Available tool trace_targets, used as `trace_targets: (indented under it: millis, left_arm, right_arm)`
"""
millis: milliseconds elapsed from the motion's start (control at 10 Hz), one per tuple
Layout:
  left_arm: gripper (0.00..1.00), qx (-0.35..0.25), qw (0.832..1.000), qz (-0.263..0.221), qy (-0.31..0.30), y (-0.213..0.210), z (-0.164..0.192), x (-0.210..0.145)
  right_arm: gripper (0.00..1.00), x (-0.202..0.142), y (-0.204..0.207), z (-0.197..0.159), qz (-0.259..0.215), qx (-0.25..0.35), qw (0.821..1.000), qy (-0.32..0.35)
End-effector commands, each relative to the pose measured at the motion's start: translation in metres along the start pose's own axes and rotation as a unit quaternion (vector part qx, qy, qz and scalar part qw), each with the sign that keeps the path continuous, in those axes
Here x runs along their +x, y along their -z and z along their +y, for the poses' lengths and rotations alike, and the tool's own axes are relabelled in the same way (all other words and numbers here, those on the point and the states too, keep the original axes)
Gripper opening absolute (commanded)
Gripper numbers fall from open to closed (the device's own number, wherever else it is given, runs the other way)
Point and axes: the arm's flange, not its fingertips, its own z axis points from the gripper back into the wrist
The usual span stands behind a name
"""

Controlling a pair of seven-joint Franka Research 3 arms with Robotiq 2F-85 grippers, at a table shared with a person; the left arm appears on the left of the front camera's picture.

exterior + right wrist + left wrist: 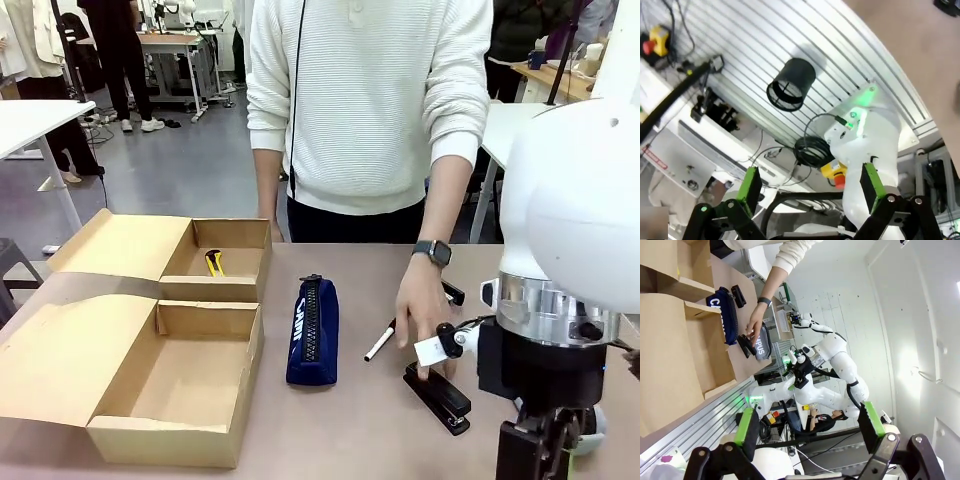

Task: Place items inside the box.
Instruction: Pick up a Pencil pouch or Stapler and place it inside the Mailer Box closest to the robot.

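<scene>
We locate the box (172,438) at the lower left of the front view, with both flap lids folded open toward the left edge. A small yellow-and-black item (213,262) lies in the far compartment. The navy blue pencil case (312,330) lies on the table (340,440) at frame centre, just right of the box and apart from it. The white pen (380,342) lies right of the case. The black stapler (437,397) sits at lower right of centre, and the person's hand (425,312) rests its fingertips on it.

In the upper left of the left wrist view, the grey pencil case (763,343) lies just beside the stapler.

The left gripper (809,426) has its fingers spread wide, with nothing between them. The right gripper (810,184) likewise stands wide and holds nothing.
</scene>
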Motion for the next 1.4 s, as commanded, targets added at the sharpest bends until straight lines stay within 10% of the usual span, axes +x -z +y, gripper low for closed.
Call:
trace_targets:
  millis: [0,200,500,700,800,1000,1100,1300]
  left_arm:
    - [1.00,-0.008,1.000,-0.001,0.011,0.000,-0.003,0.001]
    - [1.00,-0.008,1.000,-0.001,0.011,0.000,-0.003,0.001]
    - [1.00,-0.008,1.000,-0.001,0.011,0.000,-0.003,0.001]
    - [1.00,-0.008,1.000,-0.001,0.011,0.000,-0.003,0.001]
    - [1.00,-0.008,1.000,-0.001,0.011,0.000,-0.003,0.001]
    - [1.00,-0.008,1.000,-0.001,0.011,0.000,-0.003,0.001]
    - [1.00,-0.008,1.000,-0.001,0.011,0.000,-0.003,0.001]
    - [1.00,-0.008,1.000,-0.001,0.011,0.000,-0.003,0.001]
  right_arm:
    - [1.00,-0.022,-0.021,-0.021,-0.057,0.027,0.997,0.051]
    - [1.00,-0.099,-0.058,-0.103,-0.235,0.169,0.947,0.139]
    - [1.00,-0.195,-0.041,-0.208,-0.456,0.410,0.721,0.322]
    - [1.00,-0.238,-0.005,-0.241,-0.524,0.498,0.561,0.402]
    - [1.00,-0.251,0.009,-0.251,-0.528,0.539,0.513,0.409]
    - [1.00,-0.250,0.017,-0.258,-0.513,0.556,0.500,0.421]
    - [1.00,-0.292,-0.012,-0.275,-0.378,0.454,0.718,0.369]
    - [1.00,-0.292,-0.012,-0.275,-0.378,0.454,0.718,0.369]
